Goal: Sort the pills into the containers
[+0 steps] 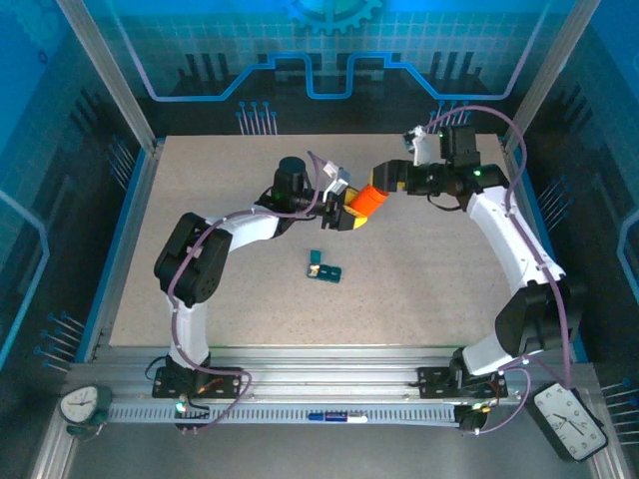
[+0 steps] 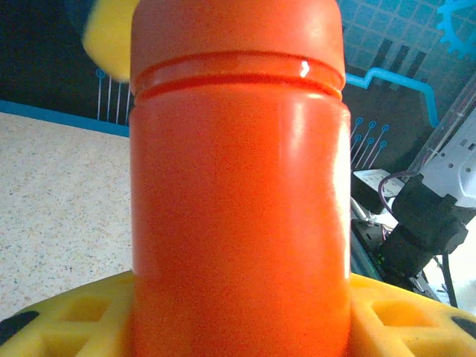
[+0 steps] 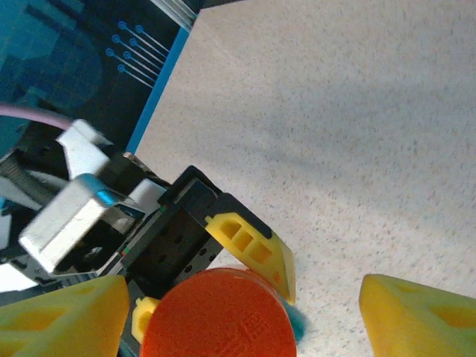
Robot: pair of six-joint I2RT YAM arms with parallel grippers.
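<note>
Left gripper (image 1: 351,212) is clamping the orange bottle (image 2: 238,208) by its body and holding it tilted above the table (image 1: 419,299), toward the rear middle. Right gripper (image 3: 242,305) is sitting at the cap (image 3: 216,320) with jaws spread, fingers clear of it on both sides, so it's gripping nothing. Cap is looking seated, so I'm reading the bottle as not opened yet. Pill box (image 1: 324,267) is lying on the table nearer the bases, well apart from both grippers; one lid is open, with pills visible inside. I'm judging this as early: bottle is up and presented, only one compartment is looking to have pills in it. Remaining: getting the cap off, getting pills out, filling the compartments.
</note>
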